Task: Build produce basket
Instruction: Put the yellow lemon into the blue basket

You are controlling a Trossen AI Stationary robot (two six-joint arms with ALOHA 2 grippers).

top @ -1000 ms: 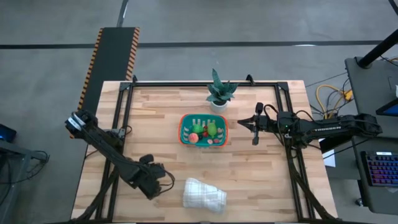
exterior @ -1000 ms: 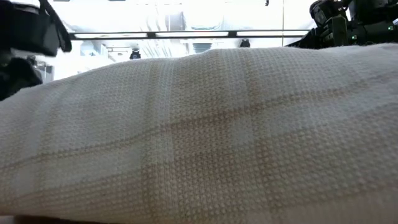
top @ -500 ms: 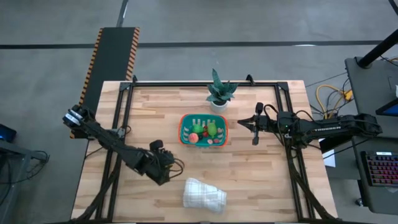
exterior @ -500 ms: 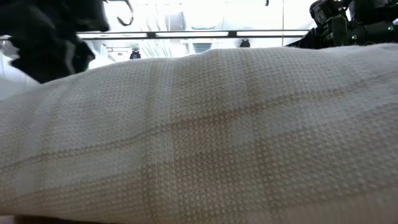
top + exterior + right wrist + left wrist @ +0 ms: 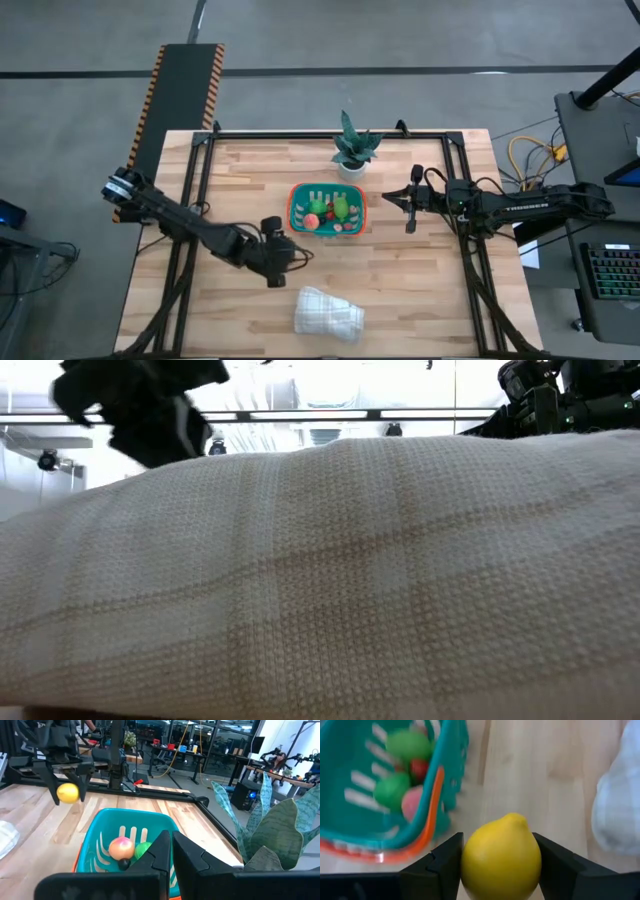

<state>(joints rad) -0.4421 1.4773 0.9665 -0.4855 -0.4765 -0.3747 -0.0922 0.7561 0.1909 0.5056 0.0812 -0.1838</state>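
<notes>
The teal basket with an orange rim [image 5: 296,200] stands mid-table and holds green, pink and red toy pieces [image 5: 402,767]. My left gripper [image 5: 280,258] hovers off the basket's near-left corner, shut on a yellow toy lemon [image 5: 501,862]; the right wrist view shows that lemon [image 5: 67,793] left of the basket [image 5: 130,812]. My right gripper [image 5: 408,205] waits just right of the basket, its fingers [image 5: 162,851] shut and empty. My left gripper pinches the lemon between its two fingers, one on each side of its middle [image 5: 470,865]. The fingers [image 5: 50,782] come from above, pointing down. The lemon is lifted clear of the table, its pointed tip [image 5: 516,817] facing away from the wrist.
A folded white cloth [image 5: 328,312] lies near the near edge and fills the low view [image 5: 330,580]. A green potted plant [image 5: 352,145] stands just beyond the basket, close to the right gripper [image 5: 280,830]. Bare wood lies left and right of the basket.
My left gripper has travelled from the table's near-left area rightward and toward the far edge, closing on the basket's near-left corner. My right arm has kept still.
</notes>
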